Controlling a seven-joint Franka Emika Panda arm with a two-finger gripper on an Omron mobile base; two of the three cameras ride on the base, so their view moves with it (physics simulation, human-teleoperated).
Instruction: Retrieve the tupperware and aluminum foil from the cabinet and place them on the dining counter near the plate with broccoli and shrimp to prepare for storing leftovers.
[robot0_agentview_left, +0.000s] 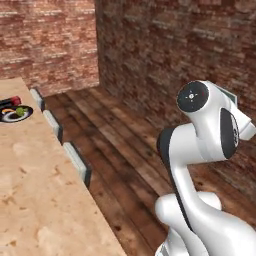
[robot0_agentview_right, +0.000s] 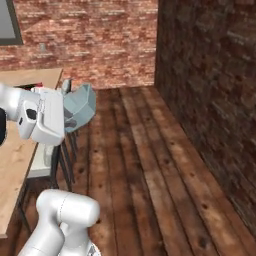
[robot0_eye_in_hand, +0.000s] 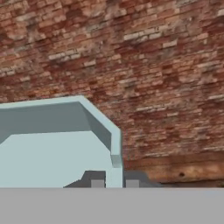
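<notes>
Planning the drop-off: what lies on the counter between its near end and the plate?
Bare light wood-grain dining counter up to the small round black plate, in the left base view.

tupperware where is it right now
The tupperware is held in the end effector, whose fingers pinch its rim, up in the air off the dining counter's edge, above the wooden floor with the brick wall ahead.

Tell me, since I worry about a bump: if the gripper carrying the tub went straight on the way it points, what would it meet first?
Probably the brick wall. The gripper, shut on the tupperware, faces that wall in the hand view with nothing else between; how far off it stands is unclear.
</notes>
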